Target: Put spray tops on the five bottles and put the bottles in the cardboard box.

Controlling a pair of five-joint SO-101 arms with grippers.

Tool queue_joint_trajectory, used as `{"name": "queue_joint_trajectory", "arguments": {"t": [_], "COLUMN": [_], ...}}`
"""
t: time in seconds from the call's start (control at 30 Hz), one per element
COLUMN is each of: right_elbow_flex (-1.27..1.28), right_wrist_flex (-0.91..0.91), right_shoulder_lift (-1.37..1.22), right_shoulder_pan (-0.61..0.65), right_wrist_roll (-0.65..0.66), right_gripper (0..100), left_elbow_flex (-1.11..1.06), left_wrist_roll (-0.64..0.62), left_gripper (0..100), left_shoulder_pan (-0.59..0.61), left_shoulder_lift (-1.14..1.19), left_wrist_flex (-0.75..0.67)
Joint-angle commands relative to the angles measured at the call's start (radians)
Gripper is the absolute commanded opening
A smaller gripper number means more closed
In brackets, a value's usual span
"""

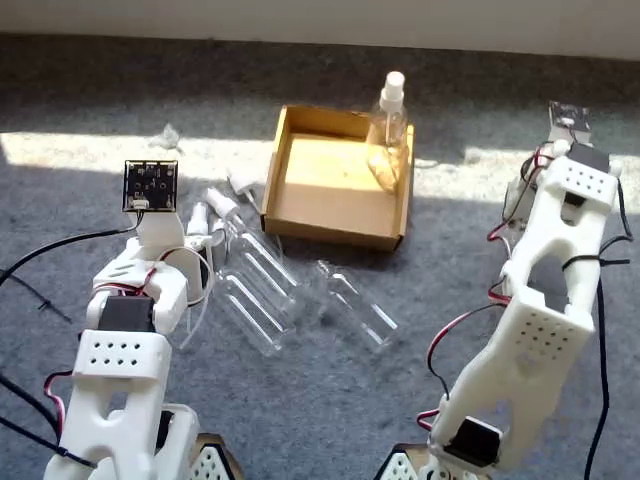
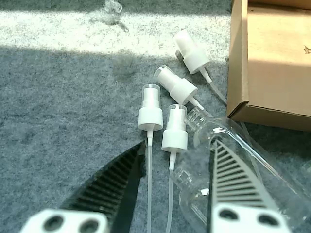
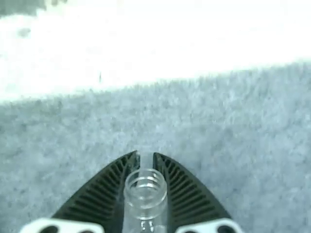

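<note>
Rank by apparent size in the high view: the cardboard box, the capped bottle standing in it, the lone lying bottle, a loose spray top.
1. cardboard box
2-3. capped bottle and lone lying bottle: they look alike, so I do not rank them.
4. loose spray top, the smallest.

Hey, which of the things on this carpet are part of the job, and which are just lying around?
Job: cardboard box, capped bottle standing in it, loose bottles on the carpet, four spray tops, uncapped bottle in the right gripper.
Lying about: crumpled scrap on the carpet.
</note>
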State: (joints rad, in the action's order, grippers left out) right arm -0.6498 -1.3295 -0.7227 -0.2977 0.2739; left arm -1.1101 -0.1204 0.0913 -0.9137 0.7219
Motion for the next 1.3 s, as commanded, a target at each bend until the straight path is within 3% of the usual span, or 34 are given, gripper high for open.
{"name": "queue_joint_trajectory", "arguments": {"t": [0.0, 0.07, 0.27, 0.43, 0.53, 0.63, 0.83, 1.27], "right_elbow_flex": [-0.288, -0.397, -0.716, -0.911, -0.860, -0.674, -0.280, -0.271], "right_wrist_flex": [-0.039, -0.111, -0.351, -0.437, -0.438, -0.438, -0.429, -0.240], "right_shoulder_lift": [-0.116, -0.185, -0.306, -0.314, -0.286, -0.217, -0.076, -0.183], "right_shoulder_pan": [0.012, 0.012, 0.027, 0.058, 0.058, 0.013, 0.013, 0.015], "right_wrist_roll": [0.028, 0.028, 0.023, 0.025, 0.014, -0.092, -0.048, -0.049], "right_gripper": [0.7, 3.0, 26.1, 31.0, 31.0, 31.0, 31.0, 31.0], "left_elbow_flex": [0.004, 0.002, 0.002, 0.002, 0.002, 0.002, 0.002, 0.002], "left_wrist_roll": [0.006, 0.006, 0.006, 0.006, 0.006, 0.006, 0.006, 0.006], "left_gripper": [20, 20, 20, 20, 20, 20, 20, 20], "left_shoulder_pan": [0.001, 0.001, 0.001, 0.001, 0.001, 0.001, 0.001, 0.001], "left_shoulder_lift": [0.002, 0.002, 0.002, 0.002, 0.002, 0.002, 0.002, 0.002], "left_wrist_flex": [-0.020, -0.020, -0.021, -0.021, -0.021, -0.021, -0.021, -0.021]}}
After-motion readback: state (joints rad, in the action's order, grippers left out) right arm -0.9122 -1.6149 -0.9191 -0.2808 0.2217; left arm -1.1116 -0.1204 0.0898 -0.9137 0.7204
